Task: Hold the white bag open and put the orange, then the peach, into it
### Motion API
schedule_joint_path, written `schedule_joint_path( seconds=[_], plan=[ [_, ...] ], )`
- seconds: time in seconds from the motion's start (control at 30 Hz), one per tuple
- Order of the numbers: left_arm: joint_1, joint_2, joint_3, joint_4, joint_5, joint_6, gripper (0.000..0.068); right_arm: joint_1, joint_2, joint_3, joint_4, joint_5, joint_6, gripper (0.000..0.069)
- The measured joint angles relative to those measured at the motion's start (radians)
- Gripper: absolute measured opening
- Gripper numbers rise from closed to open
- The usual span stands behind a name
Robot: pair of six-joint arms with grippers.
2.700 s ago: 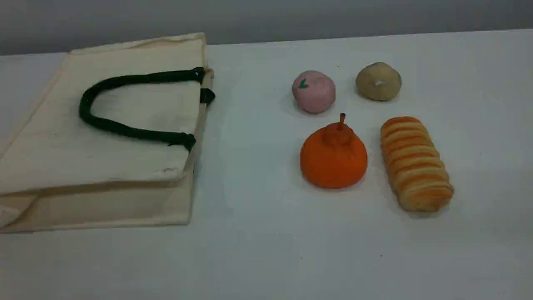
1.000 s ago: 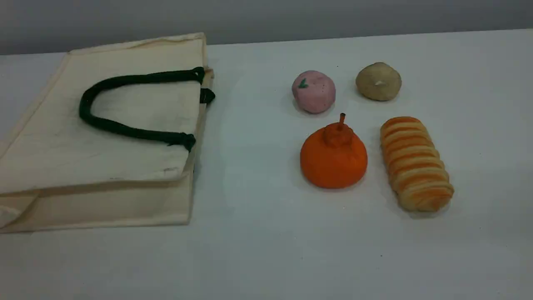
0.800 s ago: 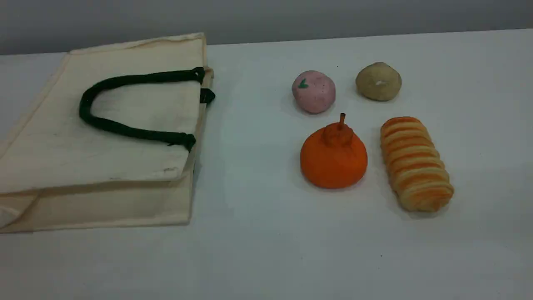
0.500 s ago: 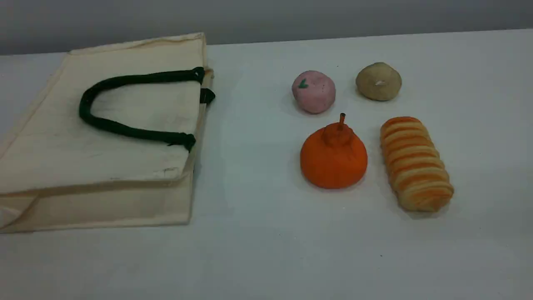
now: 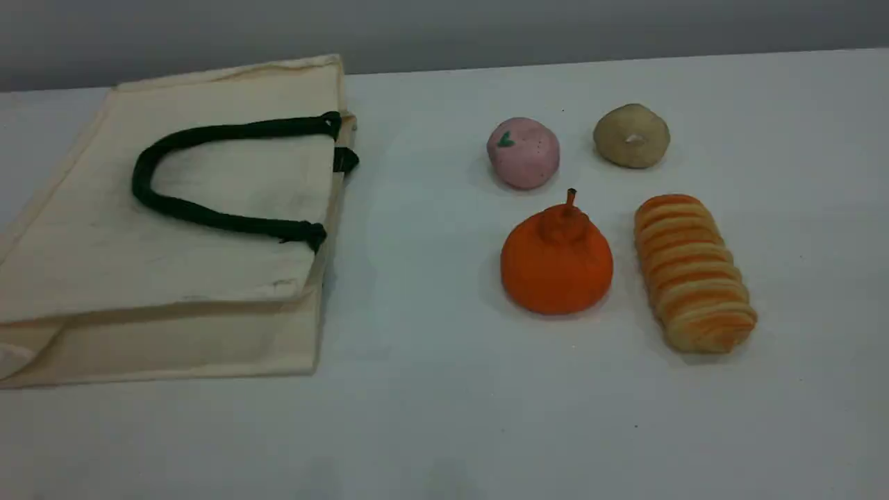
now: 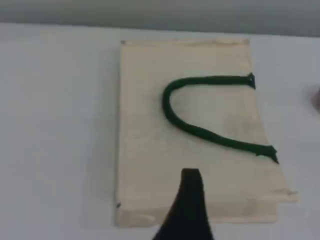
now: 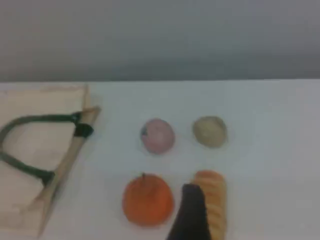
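Note:
The white bag (image 5: 173, 264) lies flat on the table's left side, mouth facing right, with its dark green rope handle (image 5: 208, 219) looped on top. The orange (image 5: 555, 267) sits right of centre, and the pink peach (image 5: 523, 153) rests just behind it. Neither arm shows in the scene view. In the left wrist view a dark fingertip (image 6: 190, 182) hangs high above the bag (image 6: 145, 150). In the right wrist view a dark fingertip (image 7: 192, 200) hovers high in front of the striped bread loaf. Nothing is held by either gripper.
A beige-tan round thing (image 5: 630, 136) with a white dimple sits right of the peach. A striped bread loaf (image 5: 691, 271) lies right of the orange, close beside it. The white table's far edge meets a grey wall.

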Motion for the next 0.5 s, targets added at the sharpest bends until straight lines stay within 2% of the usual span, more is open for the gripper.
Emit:
schedule_joint_path(
  seconds=[0.13,0.23,0.5],
  plan=[
    [0.0,0.141,-0.003,-0.007,-0.066,0.037,0.058,0.0,0.135,0.0,0.061,-0.13,-0.093,0.0545],
    [0.0,0.23,-0.008,-0.045,-0.11,0.076,0.058,0.0,0.237,0.0,0.109,-0.202,-0.156,0.0545],
    [0.0,0.428,-0.1,-0.189,-0.124,0.188,0.058,0.0,0.472,0.0,0.287,-0.27,-0.342,0.0545]
  ],
)
